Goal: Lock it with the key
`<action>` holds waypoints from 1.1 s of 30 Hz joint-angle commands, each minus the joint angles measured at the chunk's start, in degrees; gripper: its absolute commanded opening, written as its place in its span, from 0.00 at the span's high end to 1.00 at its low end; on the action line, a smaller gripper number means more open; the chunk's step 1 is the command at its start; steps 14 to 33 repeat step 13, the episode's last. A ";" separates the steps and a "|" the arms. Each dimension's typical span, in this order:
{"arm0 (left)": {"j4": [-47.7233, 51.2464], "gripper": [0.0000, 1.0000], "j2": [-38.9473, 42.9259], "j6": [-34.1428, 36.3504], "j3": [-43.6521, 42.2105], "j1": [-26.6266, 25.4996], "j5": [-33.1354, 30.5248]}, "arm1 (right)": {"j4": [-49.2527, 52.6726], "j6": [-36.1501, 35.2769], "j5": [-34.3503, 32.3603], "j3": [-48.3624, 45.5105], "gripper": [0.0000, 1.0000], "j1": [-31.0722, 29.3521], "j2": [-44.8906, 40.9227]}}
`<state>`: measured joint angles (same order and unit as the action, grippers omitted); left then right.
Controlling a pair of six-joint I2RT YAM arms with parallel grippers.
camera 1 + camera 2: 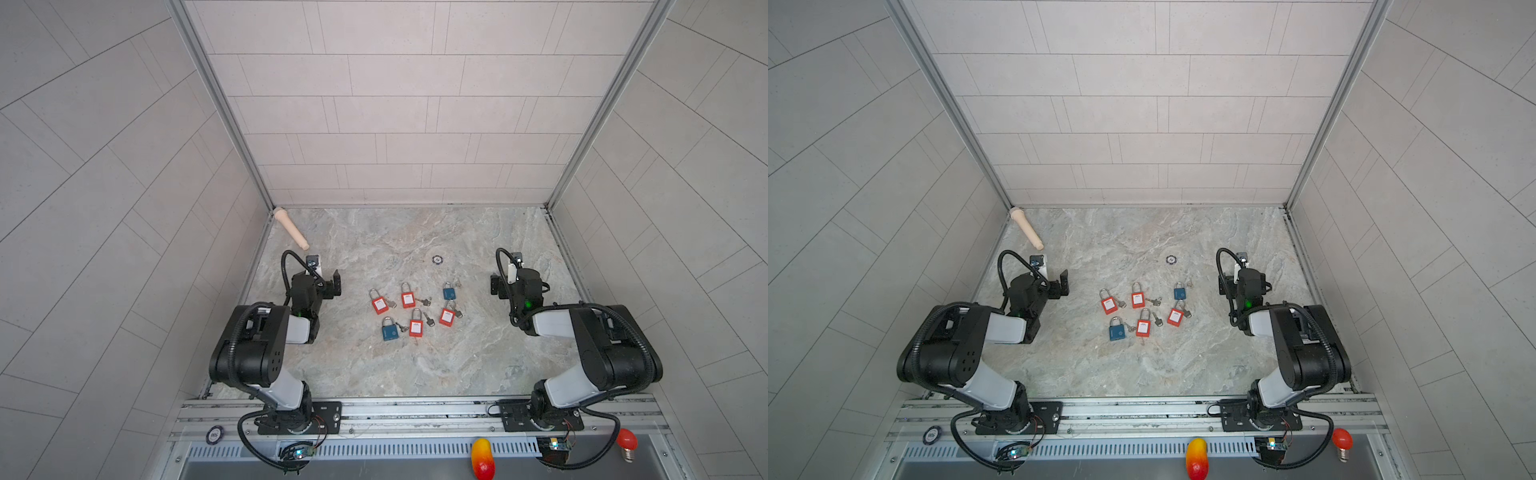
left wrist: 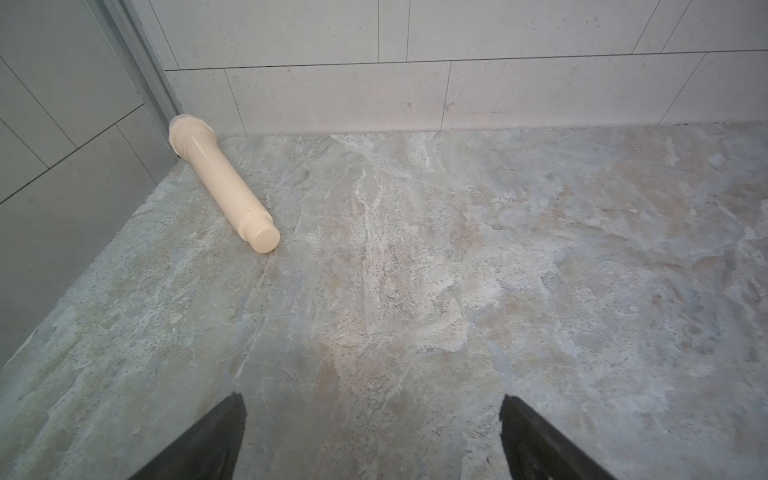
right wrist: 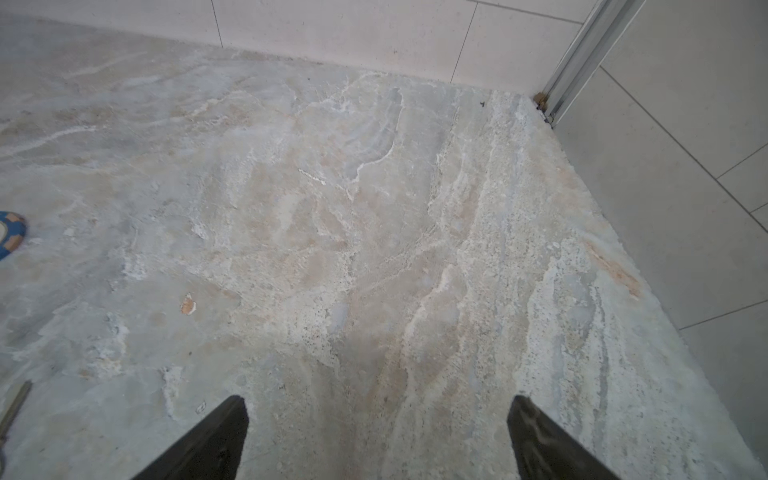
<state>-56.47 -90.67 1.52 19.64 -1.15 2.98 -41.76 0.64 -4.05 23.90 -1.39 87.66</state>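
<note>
**Desk**: marbled grey slab that filled the lower middle of both top views.

**Left claw**: jaws spread fully wide and holding nothing, over bare desk at centre-left of the top views, well apart from the locks.

**Right claw**: likewise wide and empty, at centre-right.

**Cream tube**: lay on its side in the desk's upper left corner.

**Red padlocks**, four, and **blue padlocks**, two: clustered at centre frame between the claws, lying flat with shackles pointing up-frame.

**Keys**: small and grey, flat on the desk just beside the lock bodies. Whether any was tied to a shackle could not be told.

**Chip**: blue-and-white disc above the cluster.

**Hazards, as judged:**
- The locks lay close together, so a claw closing on one could shove its neighbour.
- The thin, flat keys could slip from the claw.
- A key could be paired with the wrong lock.

**Writing:** the white labels on the red bodies carried print too small to read. No brand was legible.
</note>
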 commanded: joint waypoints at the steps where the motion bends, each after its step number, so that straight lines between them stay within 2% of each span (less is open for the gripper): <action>1: -0.08 0.00 -0.11 1.06 1.13 0.01 0.16 | -2.82 -0.64 1.30 -0.08 0.01 -0.11 -0.08; 2: -0.11 0.00 -0.49 0.94 1.47 0.09 1.27 | 0.65 0.46 0.86 0.90 0.00 -0.08 -0.84; 4: 2.25 0.00 -0.28 0.99 2.34 0.22 1.46 | -1.64 -0.06 1.13 0.37 0.00 -0.08 -0.32; 12: 4.09 0.00 -1.76 0.89 4.09 0.05 0.53 | -0.16 0.45 0.89 0.95 0.01 -0.05 -0.45; 33: 3.86 0.00 -1.91 0.88 4.01 0.07 0.53 | 0.18 0.58 0.89 0.90 0.01 -0.09 -0.57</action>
